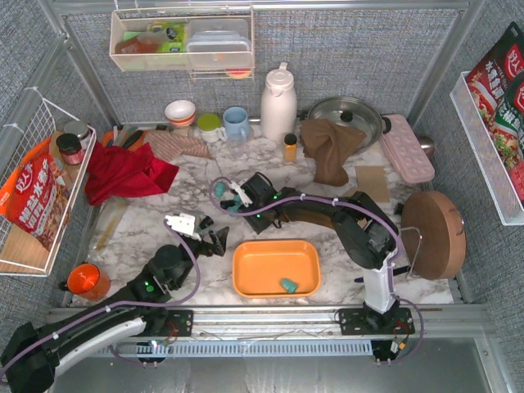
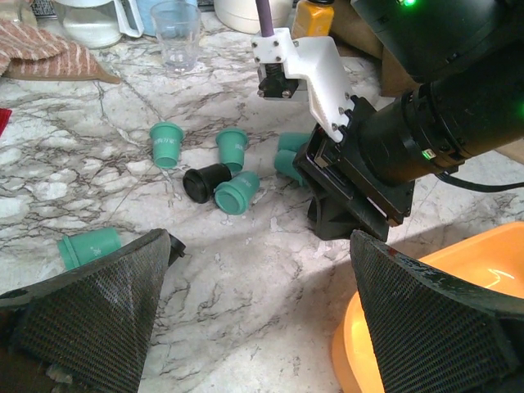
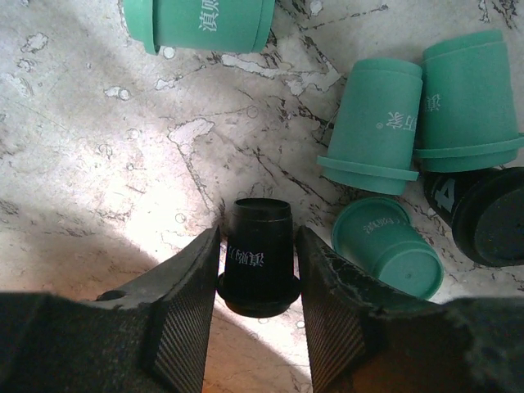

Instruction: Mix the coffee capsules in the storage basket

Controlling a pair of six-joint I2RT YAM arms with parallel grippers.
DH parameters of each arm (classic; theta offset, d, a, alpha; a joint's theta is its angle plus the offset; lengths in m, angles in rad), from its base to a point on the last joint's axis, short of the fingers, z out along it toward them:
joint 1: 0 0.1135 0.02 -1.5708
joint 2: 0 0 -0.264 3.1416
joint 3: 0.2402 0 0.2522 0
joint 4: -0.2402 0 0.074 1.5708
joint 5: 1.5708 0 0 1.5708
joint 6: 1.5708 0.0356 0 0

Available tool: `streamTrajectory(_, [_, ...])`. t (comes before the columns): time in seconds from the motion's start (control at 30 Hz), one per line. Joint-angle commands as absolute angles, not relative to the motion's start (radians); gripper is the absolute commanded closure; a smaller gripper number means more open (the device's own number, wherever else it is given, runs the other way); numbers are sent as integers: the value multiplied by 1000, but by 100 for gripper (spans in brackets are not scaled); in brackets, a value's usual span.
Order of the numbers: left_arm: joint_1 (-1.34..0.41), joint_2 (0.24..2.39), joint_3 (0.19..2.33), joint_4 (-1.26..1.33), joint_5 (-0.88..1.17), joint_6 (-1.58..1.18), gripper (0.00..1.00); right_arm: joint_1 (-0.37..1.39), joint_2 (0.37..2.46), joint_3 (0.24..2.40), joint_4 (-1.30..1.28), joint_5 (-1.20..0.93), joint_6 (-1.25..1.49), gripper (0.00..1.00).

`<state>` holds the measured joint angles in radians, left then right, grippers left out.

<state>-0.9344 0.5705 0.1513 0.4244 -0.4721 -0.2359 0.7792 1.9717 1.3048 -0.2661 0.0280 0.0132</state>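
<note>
The right claw (image 3: 258, 233) is holding a black capsule (image 3: 260, 270) at a narrow setting, and both pads (image 3: 192, 311) are pressing against the capsule's wide rim, which is facing the wrist. Whether that capsule is resting on the marble tabletop (image 1: 147, 221) or sitting just clear of it cannot be told. Just beside the grip, four teal capsules (image 3: 372, 123) are lying on the marble: one at the top edge of the right wrist view, two side by side at the upper right, and one tilted close to the right pad. A second black capsule (image 3: 491, 217) is touching the rightmost teal one. In the overhead view the right claw (image 1: 237, 201) is reaching over this loose group, which is lying beyond the far left corner of the orange basket (image 1: 262, 262) and outside it. The basket is sitting at the near centre of the table between the two arm bases, and it is containing a single teal pod (image 1: 288, 285) near the middle of its near edge. The left claw (image 2: 258, 270) is standing wide open with nothing between its fingers (image 2: 98, 311), hovering well above the marble just left of the basket (image 2: 491, 278) and facing the scattered capsules. One stray teal piece (image 2: 90, 247) is lying apart from the group, near the left finger.
</note>
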Motion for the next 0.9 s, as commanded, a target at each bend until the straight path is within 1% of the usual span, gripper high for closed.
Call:
streamTrajectory(0.0, [-934,569,147,437,-481,-242,1,779,1982,1313,-265,41,6,56])
streamTrajectory(0.13, [-935,564,145,434,-483,-244,1,779,1979,1315,-269,33,11,63])
streamTrajectory(0.23, [-935,554,144,425,-490,-242,1,780,1959,1315,-274,31,17,66])
streamTrajectory(0.63, [-935,518,134,414,-502,-244,1,779,1800,1360,-349,54,27,71])
streamTrajectory(0.87, [-935,518,134,403,-504,-250,1,791,1627,1355,-469,77,70,71])
